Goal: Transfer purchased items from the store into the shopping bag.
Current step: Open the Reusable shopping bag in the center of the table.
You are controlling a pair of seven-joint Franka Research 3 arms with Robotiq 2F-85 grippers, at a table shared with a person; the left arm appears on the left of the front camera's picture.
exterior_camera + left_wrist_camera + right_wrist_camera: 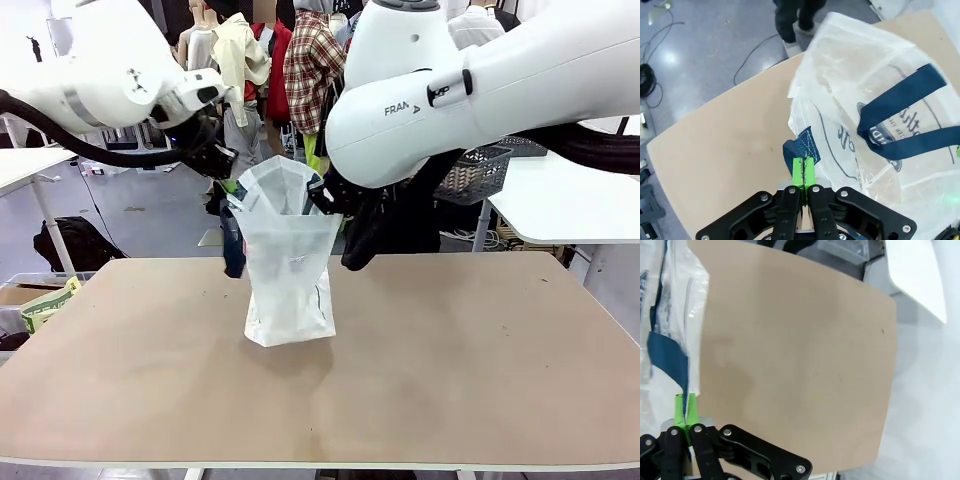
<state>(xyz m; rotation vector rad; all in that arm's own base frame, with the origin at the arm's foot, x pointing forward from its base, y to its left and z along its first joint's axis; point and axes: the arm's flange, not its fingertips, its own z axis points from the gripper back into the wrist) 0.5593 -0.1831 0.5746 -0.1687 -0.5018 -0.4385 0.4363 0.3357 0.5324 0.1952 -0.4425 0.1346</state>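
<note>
Both pinching its navy handles [920,142], my left gripper [803,172] and right gripper [684,412] held the shopping bag [290,285] upright over the middle of the table; the store [482,170] sat at two o'clock, nearer my right.

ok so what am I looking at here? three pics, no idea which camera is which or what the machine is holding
It is one moment seen by three cameras. The wide picture looks across the tan table from between two white robot arms. Each arm ends in a black two-finger gripper with green pads. The other two pictures come from cameras on the wrists, each looking along that arm's own fingers.

A shopping bag hangs from the two grippers over the table. It is translucent white with navy straps. The left gripper is shut on a navy strap patch at the bag's edge. The right gripper is shut on a navy strap. In the wide picture the two arms pinch the bag's top from opposite sides.

Behind, to the right, a dark mesh basket is held up beside a white side table.
</note>
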